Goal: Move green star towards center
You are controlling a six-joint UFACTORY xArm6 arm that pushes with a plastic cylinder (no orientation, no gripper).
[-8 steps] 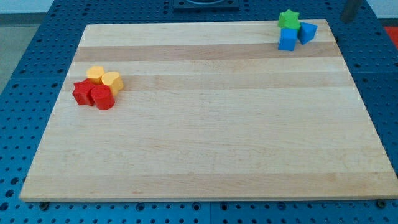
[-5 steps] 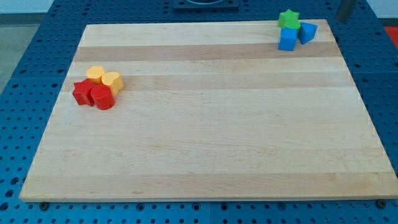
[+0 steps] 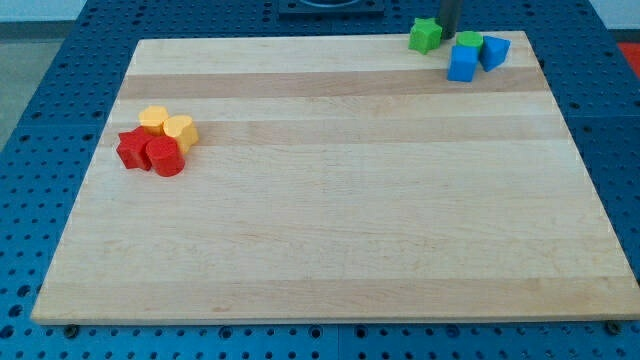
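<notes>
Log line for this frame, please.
my tip: just right of green star | green star: top edge, apart from blue cube | task: not yet done

Bright, even overhead light gives soft, short shadows under the blocks; the picture is sharp, without glare.

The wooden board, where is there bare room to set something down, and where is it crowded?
Bare: the board between the red and yellow cluster at the view's left and the top-right corner. Crowded: that corner, with green star, my tip, another green block, and blue blocks.
</notes>
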